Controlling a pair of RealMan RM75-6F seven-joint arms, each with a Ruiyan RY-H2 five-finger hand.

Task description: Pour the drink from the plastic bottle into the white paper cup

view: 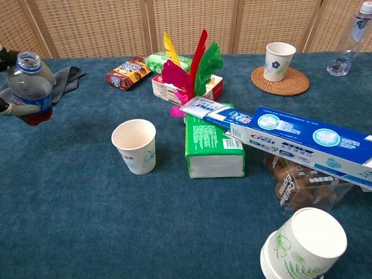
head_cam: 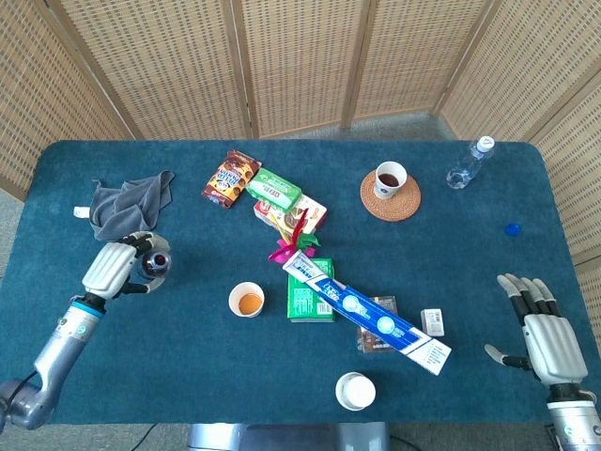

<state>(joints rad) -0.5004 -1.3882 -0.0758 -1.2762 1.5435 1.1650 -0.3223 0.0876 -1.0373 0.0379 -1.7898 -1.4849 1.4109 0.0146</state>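
So the left hand point(head_cam: 111, 268) has the plastic bottle point(view: 30, 88) wrapped in its fingers near the left edge of the tabletop point(head_cam: 169, 357), just in front of the crumpled grey cloth point(head_cam: 128, 206). Bottle's upright, cap off, with a bit of dark red drink sitting in the bottom. The white paper cup point(head_cam: 247, 301) stands open a little left of the tabletop's middle, well apart from the bottle, and from above you can see orange-brown liquid in it. Right hand point(head_cam: 545, 331) is over by the front right corner, fingers spread wide, holding nothing. Middle of the tabletop is a pile of stuff: a green box point(view: 213, 145) with a long blue toothpaste box point(view: 296, 135) lying across its top, coloured feathers point(view: 192, 63) sticking up behind it, and snack packs point(head_cam: 255, 187) further back. There's another cup point(head_cam: 391, 178) on a woven coaster point(head_cam: 406, 203) toward the back right, a clear water bottle point(head_cam: 468, 163) near the back right corner, and a stack of paper cups point(head_cam: 356, 391) at the front edge.
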